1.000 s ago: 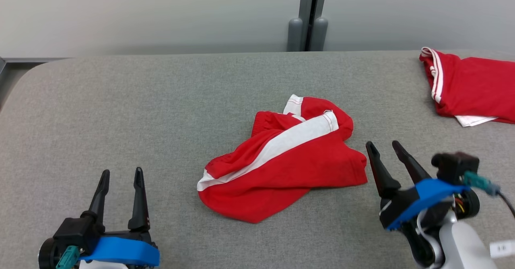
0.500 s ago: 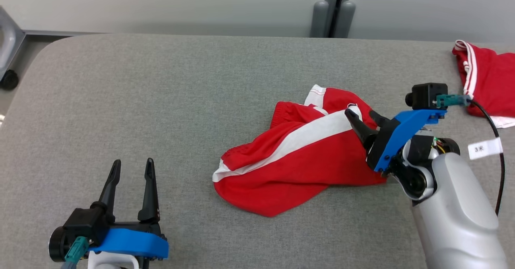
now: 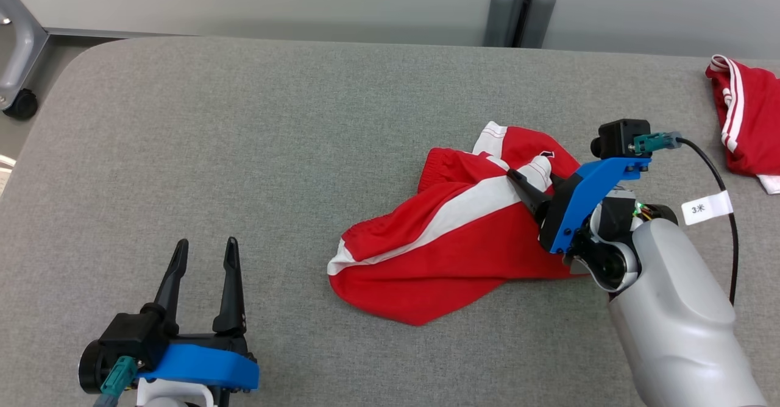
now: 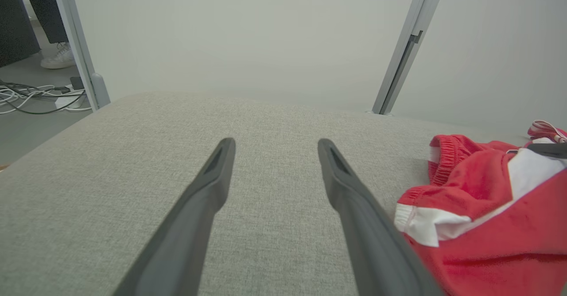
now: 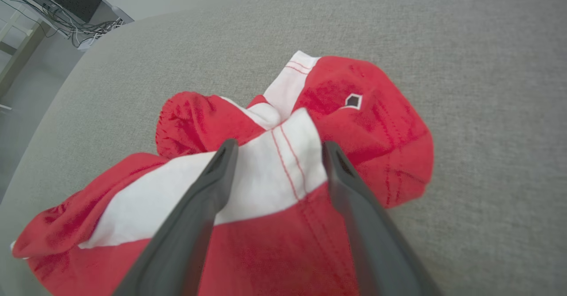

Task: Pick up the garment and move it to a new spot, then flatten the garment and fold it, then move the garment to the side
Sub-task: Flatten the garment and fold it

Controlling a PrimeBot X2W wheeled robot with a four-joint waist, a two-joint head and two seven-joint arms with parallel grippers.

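Garment point(image 3: 451, 245): red and white, crumpled on the grey table point(image 3: 244, 120).
Right gripper point(image 3: 531, 179): jaws spread, straddling its white stripe.
Left gripper point(image 3: 206, 244): jaws spread, empty, well apart.

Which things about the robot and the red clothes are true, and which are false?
1. The right gripper is open, its fingers over the crumpled red garment. True.
2. The left gripper is holding that garment. False: it is open over the bare table, apart from the garment.
3. A second red garment lies near the table's far right edge. True.
4. The table is covered in blue cloth. False: its cover is grey.
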